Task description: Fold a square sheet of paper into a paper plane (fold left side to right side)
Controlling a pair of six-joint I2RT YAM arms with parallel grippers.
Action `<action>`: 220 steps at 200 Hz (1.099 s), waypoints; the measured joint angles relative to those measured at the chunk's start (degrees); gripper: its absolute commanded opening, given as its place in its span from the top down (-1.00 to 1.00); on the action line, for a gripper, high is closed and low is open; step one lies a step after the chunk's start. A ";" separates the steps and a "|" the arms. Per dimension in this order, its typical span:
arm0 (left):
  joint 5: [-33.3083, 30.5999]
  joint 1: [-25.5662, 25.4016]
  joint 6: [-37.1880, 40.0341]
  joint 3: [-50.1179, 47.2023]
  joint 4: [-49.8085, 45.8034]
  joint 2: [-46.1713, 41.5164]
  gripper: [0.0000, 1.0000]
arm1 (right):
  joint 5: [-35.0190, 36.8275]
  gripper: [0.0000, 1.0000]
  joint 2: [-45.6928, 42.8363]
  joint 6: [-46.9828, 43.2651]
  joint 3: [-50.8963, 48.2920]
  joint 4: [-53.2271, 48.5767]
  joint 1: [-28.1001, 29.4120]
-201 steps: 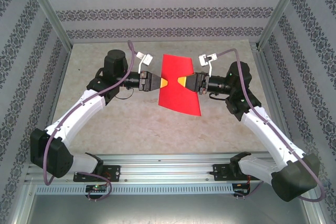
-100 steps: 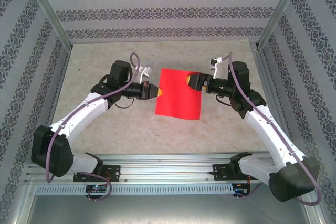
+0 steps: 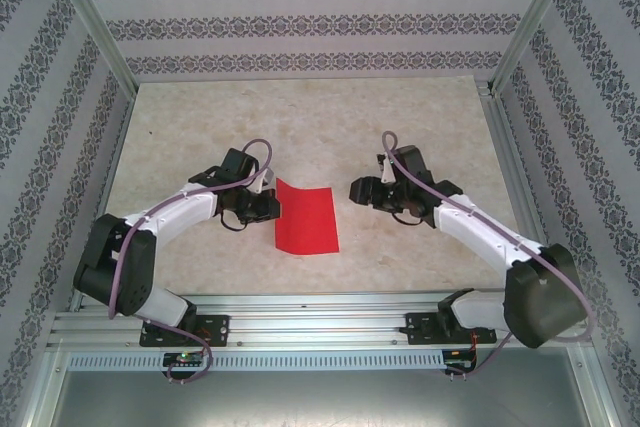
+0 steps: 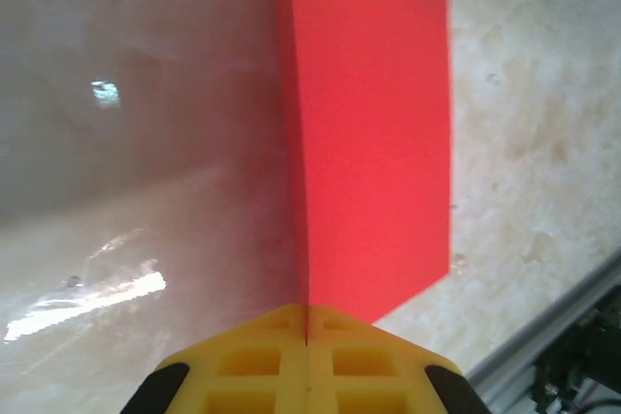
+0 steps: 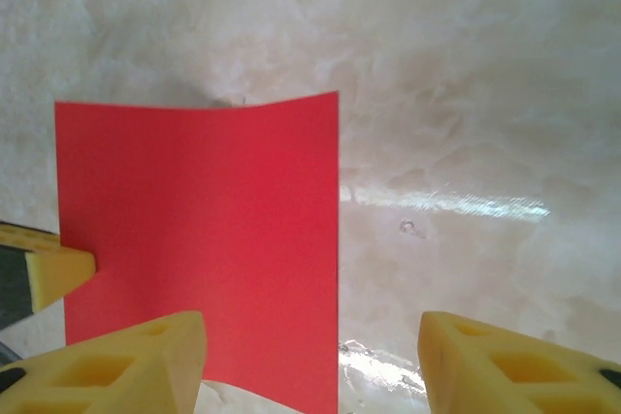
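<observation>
The left gripper (image 3: 274,209) pinches the red paper (image 3: 306,220) at its left edge, and the right gripper (image 3: 356,190), wide open, sits to its right.

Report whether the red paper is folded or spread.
Spread: the square sheet of paper shows one open, slightly bowed face, its edge pinched by left fingers.

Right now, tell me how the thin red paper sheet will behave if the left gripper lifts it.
The thin red paper sheet is probably floppy: one edge bows. Likely very light, since the left gripper pinches just one edge. It may skid on the glossy tabletop.
</observation>
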 measured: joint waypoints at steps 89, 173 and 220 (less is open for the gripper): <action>4.02 0.37 2.27 3.41 0.98 3.04 0.32 | -1.11 0.25 19.61 12.63 0.55 12.11 6.60; 12.24 -1.31 0.35 3.63 8.83 7.19 0.20 | -4.33 0.02 18.01 16.46 -1.95 18.84 4.02; 13.07 -2.67 -0.50 3.93 10.82 8.48 0.37 | -9.27 -0.03 16.48 20.81 -2.05 29.66 3.45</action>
